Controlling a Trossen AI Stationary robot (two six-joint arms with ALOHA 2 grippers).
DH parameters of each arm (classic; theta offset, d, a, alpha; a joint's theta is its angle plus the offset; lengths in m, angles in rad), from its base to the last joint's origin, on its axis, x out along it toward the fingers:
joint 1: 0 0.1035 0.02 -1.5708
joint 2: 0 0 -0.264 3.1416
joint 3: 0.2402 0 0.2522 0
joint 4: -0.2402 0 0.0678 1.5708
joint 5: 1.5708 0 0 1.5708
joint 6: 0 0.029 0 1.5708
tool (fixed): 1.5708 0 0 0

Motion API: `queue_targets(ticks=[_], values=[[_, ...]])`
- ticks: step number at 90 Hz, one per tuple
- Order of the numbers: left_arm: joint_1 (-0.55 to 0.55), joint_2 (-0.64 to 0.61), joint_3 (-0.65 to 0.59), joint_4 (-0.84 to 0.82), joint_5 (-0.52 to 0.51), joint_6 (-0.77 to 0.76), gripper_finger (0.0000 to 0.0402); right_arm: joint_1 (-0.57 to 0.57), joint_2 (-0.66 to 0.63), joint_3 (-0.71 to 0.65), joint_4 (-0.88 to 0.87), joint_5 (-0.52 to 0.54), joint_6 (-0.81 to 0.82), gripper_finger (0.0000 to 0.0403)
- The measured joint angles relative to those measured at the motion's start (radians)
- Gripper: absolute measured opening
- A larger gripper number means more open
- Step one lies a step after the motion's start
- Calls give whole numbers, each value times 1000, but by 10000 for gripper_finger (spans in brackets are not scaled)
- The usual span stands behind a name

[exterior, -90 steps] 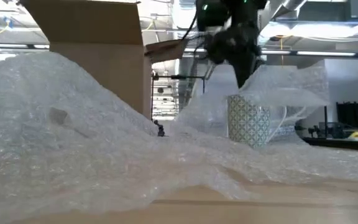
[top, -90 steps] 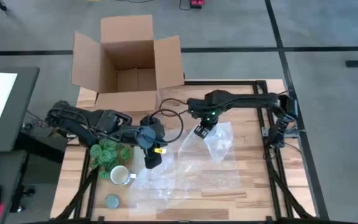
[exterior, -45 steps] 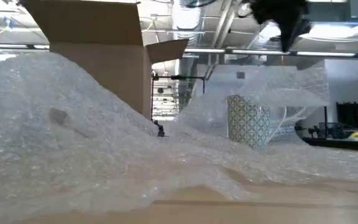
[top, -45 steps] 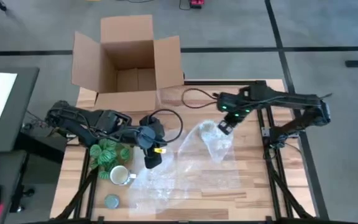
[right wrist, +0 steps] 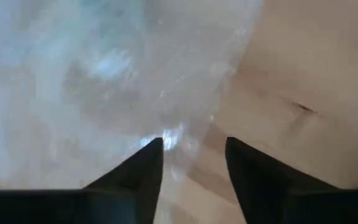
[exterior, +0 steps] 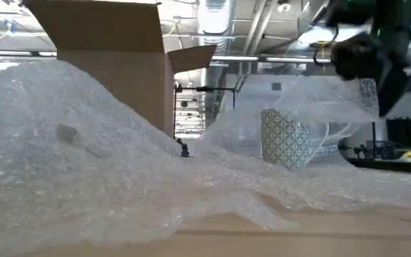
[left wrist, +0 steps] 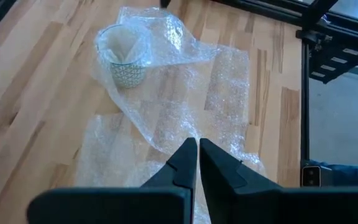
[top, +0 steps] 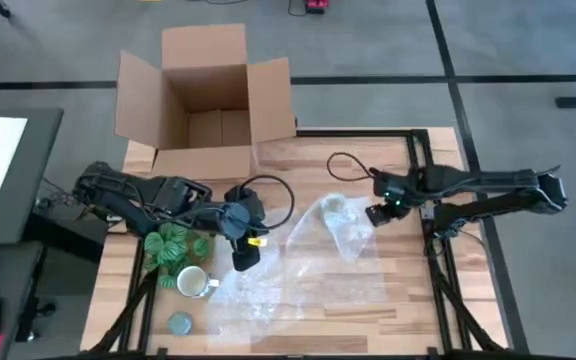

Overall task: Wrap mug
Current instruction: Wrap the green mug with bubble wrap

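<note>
Tabletop [top: 418,300] of pale wood seen from above, with an open cardboard box [top: 208,95] at its far left corner. At the left edge sit a green patterned bundle [top: 173,245], then a mug [top: 192,281], small, cream-white and bare, with no wrap on it, and nearest the front a flat grey-blue disc [top: 180,323]. Just right of the mug, the left gripper [top: 244,252] hovers well above the left part of a crumpled sheet of bubble wrap [top: 298,280]. Its fingers are pressed together, clear of the sheet. Further right, a second, patterned cup [top: 336,207] stands upright under a raised fold of the same sheet, partly draped. Right again, the right gripper [top: 380,212] has pulled back from above that fold to the sheet's right edge within the last second. Its fingers are spread and hold nothing, with only the wrap's rim beside one fingertip. The fold stays draped on its own, so that arm seems to be repositioning. The cream mug remains untouched, and the patterned cup is the one being wrapped.
</note>
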Motion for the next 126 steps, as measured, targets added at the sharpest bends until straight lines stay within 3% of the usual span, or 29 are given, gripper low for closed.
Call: queue_targets(ticks=[13,24,57,76,95,111,126], values=[[0,0,0,0,0,-8,0,-41,-26,-119,195,-3,80,190],[0,0,0,0,1,-22,0,-71,-49,-167,337,-4,95,173],[0,0,0,0,1,-26,0,-98,-80,-171,564,-5,82,8],[0,0,0,0,1,-26,0,-76,-95,-171,686,-1,113,1],[0,0,0,0,1,-23,0,-36,-25,-166,781,26,119,0],[0,0,0,0,1,-22,0,-14,109,-61,740,56,30,0],[0,0,0,0,1,-22,0,-15,287,106,541,54,-94,0]])
